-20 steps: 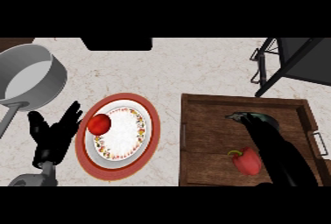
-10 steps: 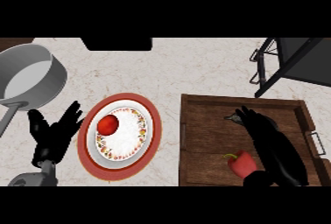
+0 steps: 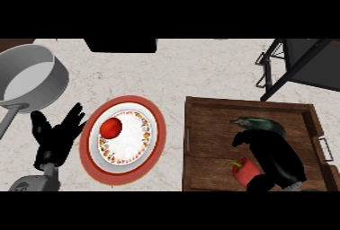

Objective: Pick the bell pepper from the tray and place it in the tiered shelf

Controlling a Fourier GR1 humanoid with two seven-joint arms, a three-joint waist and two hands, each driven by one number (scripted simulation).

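Nearest to me, my right hand lay over the tray, black and bulky, with the pepper just beside it at the tray's near edge. The pepper showed red with a green stem, lying on the wood and touching the hand's underside. I could not tell whether the fingers had closed on it, since the hand hid that side. I judged the pick not yet done: the pepper sat on the tray, not lifted.

My left hand rested open at the view's left, fingers up, beside the plate, which held a tomato.

Further out on the tray, a dark green vegetable lay just past my right fingertips. A pot stood at the far left.

The shelf stood beyond the tray at the far right, well apart from the pepper. So the lift, the carry and the placing were all left to do.
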